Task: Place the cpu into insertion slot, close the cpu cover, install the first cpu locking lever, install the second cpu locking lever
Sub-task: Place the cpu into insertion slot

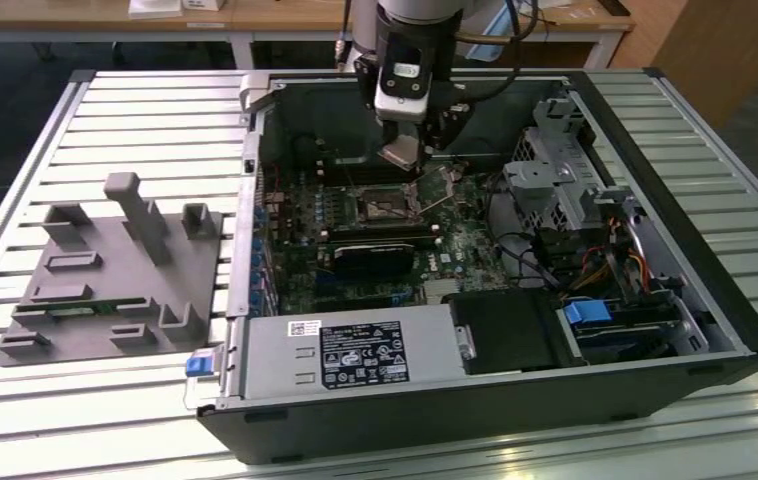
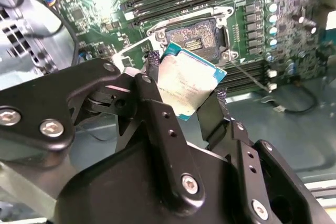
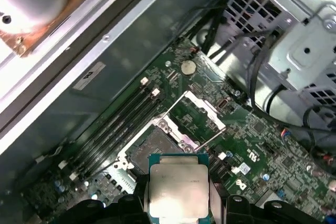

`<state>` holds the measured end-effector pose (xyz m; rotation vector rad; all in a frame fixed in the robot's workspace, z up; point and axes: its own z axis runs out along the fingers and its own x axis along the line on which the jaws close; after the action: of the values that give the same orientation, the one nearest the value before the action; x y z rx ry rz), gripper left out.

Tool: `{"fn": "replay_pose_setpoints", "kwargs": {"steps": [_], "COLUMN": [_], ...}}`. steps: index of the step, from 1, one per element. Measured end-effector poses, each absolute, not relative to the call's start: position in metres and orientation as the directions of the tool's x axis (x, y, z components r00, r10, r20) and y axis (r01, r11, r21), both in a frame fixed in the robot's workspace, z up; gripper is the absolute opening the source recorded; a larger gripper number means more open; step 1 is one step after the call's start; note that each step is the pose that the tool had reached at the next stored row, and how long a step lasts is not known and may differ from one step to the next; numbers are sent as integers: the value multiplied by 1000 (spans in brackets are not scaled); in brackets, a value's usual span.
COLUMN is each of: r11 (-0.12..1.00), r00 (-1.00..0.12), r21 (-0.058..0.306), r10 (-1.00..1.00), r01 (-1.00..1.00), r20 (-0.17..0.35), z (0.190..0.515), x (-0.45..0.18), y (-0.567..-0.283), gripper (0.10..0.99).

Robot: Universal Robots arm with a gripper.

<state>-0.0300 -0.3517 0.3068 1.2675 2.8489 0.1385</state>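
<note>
Dull silver-grey metal covers the top of the cpu (image 2: 185, 88), a small flat square chip with a thin green edge showing around the plate. The black fingers (image 2: 157, 109) press on two opposite sides of it, so the jaws are closed on the chip and carry it tilted above the board. In the first wrist view the cpu (image 3: 177, 190) has its metal face to the camera and is clear of the motherboard (image 3: 262, 145).

In the exterior view the gripper (image 1: 403, 158) hangs inside the open computer case (image 1: 486, 400), which lies on a slatted metal bench (image 1: 86, 420). The chip hangs at about twelve o'clock from the insertion slot (image 1: 386, 208), near it but not touching. The slot is a square black-framed socket with its dark pin field bare (image 2: 197, 34), also seen in the first wrist view (image 3: 149, 150). The cpu cover (image 3: 206, 109), a thin silvery frame with a window cut-out, stands swung up and open just beside the slot. Long black memory slots (image 3: 118, 124) run along the socket's other side.

At six o'clock from the slot in the exterior view sits a black heatsink (image 1: 372, 258), and further that way a silver power supply (image 1: 339, 350). A grey fixture (image 1: 112, 270) rests on the bench at nine o'clock from the case.
</note>
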Motion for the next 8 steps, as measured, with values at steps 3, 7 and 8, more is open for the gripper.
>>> {"fn": "replay_pose_setpoints", "kwargs": {"steps": [3,7,8], "r11": [624,566,552], "r00": [-628,-570,-555], "r21": [89,89,89], "r10": [778,822,832], "r01": [776,819,829], "r20": [17,17,17], "z": [306,305,305], "x": [-30,-30,-30], "y": [-352,-352,-352], "gripper": [541,541,541]}}
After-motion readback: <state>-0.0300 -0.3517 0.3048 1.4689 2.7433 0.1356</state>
